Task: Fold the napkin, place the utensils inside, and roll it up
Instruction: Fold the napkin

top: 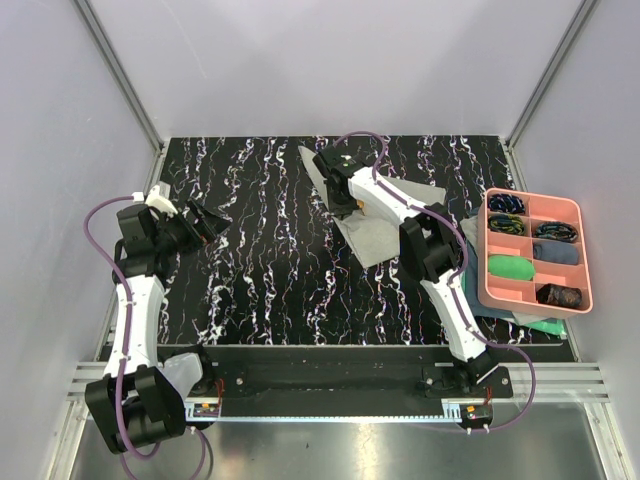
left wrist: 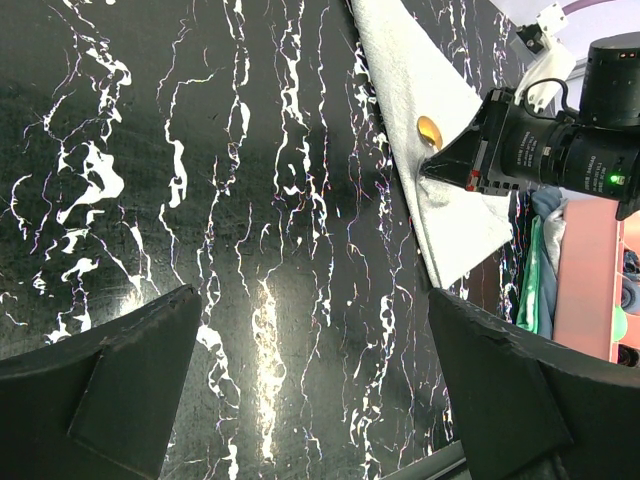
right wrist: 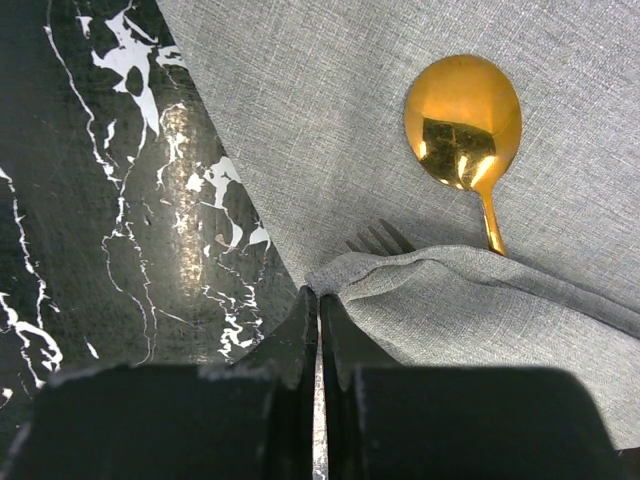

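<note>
Right hand (right wrist: 319, 296) pressed together at fold of woven napkin (right wrist: 380, 110) over glossy gold spoon (right wrist: 462, 112); left hand (left wrist: 313, 295) spread.

Napkin (right wrist: 330, 100): woven cloth, matt, fine rough weave. Spoon (right wrist: 462, 122): polished gold-coloured metal, mirror-glossy. Worktop (left wrist: 250, 200): smooth, glossy black with white marbling. Tray (top: 505, 292): smooth pink plastic. Right end effector (right wrist: 319, 305): matt black.

- Robotics lab test cell: plain white panels (top: 330, 60) stand behind and to both sides of the left gripper (left wrist: 312, 295) and right gripper (right wrist: 318, 300).
- Bare aluminium struts (top: 118, 75) frame the walls.
- A slotted metal rail (top: 330, 413) carries the arm bases.
- A black marble-print tabletop (top: 260, 290) lies beneath the grippers.
- A pink compartment tray (top: 586, 250) sits right of the right gripper.
</note>
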Controlling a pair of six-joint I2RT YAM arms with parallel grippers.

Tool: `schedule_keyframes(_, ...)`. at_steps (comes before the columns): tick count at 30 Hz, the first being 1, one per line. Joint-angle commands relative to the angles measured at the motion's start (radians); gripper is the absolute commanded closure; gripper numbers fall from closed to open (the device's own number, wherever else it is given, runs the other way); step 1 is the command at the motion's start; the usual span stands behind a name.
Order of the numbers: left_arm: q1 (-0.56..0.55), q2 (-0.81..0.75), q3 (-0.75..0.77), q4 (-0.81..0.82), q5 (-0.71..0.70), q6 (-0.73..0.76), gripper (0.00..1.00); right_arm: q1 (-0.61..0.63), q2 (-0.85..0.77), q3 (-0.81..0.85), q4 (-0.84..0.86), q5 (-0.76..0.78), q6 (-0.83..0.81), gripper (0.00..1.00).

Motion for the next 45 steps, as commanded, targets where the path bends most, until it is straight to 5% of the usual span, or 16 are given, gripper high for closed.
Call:
schedule_keyframes(1, 0.006, 0.002, 0.006, 0.042, 0.032, -0.001, 0.01, -0.005, 0.003, 0.053, 0.019, -0.028, -0.011, 1.0)
schedule_keyframes(38, 0.009, 0.002, 0.004, 0.044, 0.038, -0.002, 0.01, -0.009, 0.1, 0.222, -0.014, -0.048, -0.021, 1.0)
schedule_keyframes(42, 0.01, 0.002, 0.003, 0.045, 0.037, -0.002, 0.01, -0.028, 0.103, 0.301, -0.029, -0.043, -0.028, 0.82)
schedule_keyframes(45, 0.009, 0.0, 0.003, 0.045, 0.038, -0.004, 0.01, -0.04, 0.083, 0.341, -0.041, -0.028, -0.042, 0.57)
